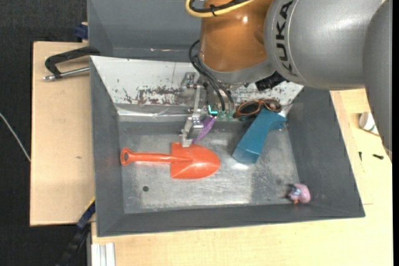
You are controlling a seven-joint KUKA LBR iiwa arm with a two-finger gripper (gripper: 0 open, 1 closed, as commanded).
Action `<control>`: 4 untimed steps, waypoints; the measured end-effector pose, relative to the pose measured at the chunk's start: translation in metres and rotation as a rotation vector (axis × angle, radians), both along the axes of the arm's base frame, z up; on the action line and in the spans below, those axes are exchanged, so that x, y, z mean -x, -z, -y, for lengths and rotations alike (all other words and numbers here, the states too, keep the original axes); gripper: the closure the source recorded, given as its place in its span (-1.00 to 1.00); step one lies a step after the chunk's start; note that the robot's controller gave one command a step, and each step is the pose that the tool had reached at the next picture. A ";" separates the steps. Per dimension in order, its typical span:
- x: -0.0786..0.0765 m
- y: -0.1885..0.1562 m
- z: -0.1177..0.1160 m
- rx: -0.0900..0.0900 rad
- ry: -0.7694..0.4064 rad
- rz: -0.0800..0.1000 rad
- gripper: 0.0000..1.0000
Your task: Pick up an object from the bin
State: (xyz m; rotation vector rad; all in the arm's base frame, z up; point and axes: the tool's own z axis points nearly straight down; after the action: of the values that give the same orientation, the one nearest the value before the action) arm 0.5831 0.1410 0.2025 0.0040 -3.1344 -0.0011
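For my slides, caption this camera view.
Gripper low over an orange toy shovel in the grey bin, blue block beside it.

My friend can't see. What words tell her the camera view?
The robot's tool hangs low in the grey bin, just over the blade end of an orange toy shovel, a small purple thing beside it. To the view's right lie a blue box and sunglasses; a small pink thing sits in the near right corner.
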 end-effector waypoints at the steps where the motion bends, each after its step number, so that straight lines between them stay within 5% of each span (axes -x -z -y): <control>1: -0.002 -0.005 0.001 -0.001 0.002 0.008 -1.00; 2: 0.025 0.066 -0.034 -0.001 -0.059 0.012 -1.00; 3: 0.049 0.080 -0.054 0.000 -0.041 0.004 -1.00; 4: 0.029 0.066 -0.056 -0.002 -0.088 0.013 -1.00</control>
State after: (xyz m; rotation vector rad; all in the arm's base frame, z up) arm 0.5542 0.1971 0.1369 0.1419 -3.1442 -0.0039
